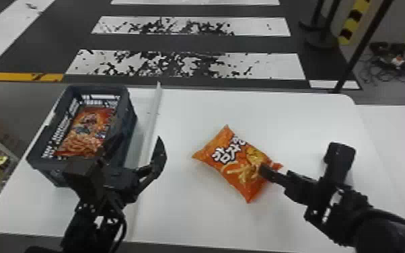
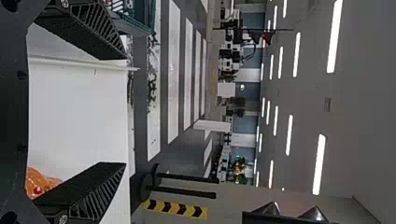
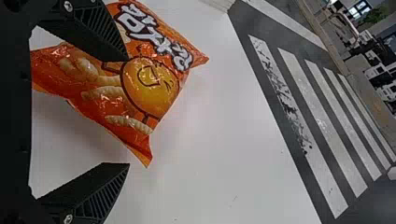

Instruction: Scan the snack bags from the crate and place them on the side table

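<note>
Could catch just a corner of the snack bag [image 1: 235,165] on the surface [image 1: 191,114], right of the crate [image 1: 132,117] — with the right tool [image 3: 128,111] wide open, empty and off-centre. Might also snag the crate with the left tool [image 2: 125,111], spread and empty beside it.

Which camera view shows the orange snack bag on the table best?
The head view: it shows nearly the whole bag, with the right gripper overlapping one end. The right wrist view is closer, but the gripper hides parts. The left wrist view shows a small piece, partly behind the left gripper.
</note>
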You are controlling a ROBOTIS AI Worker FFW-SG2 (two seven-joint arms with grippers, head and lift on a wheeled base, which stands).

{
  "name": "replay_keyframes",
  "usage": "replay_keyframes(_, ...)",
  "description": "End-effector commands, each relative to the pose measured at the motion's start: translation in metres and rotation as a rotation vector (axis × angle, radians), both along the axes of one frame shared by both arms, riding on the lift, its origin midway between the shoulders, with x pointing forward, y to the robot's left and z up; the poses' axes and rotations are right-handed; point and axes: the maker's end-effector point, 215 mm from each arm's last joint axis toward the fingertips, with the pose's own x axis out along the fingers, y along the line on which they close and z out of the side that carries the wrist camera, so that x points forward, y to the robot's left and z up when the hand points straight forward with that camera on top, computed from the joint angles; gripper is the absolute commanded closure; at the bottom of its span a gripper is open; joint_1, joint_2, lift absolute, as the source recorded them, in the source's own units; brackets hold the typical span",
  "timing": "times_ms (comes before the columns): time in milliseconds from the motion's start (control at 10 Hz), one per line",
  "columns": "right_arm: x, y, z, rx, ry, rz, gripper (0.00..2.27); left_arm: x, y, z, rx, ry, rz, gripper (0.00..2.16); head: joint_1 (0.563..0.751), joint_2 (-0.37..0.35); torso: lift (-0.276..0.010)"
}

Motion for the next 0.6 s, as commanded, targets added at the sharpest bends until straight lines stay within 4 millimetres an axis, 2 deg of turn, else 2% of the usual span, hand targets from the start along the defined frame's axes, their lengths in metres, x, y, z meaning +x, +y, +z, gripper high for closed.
replay_keyframes(0,0.002,0.000,-0.005,0.025,0.022,0.002,0.08,0.000,0.000,-0.002,0.001,0.004,-0.001,0.07,0.695,0.040,-0.050)
replay_keyframes(300,0.001,0.009,-0.018,0.097,0.079,0.019,0.08,-0.001,-0.001,-0.005,-0.007,0.011,-0.007,0.07,0.695,0.046,-0.050)
replay_keyframes(500,0.000,0.006,-0.024,0.133,0.098,0.002,0.08,0.002,-0.003,-0.009,-0.009,0.018,-0.014,0.07,0.695,0.048,-0.050)
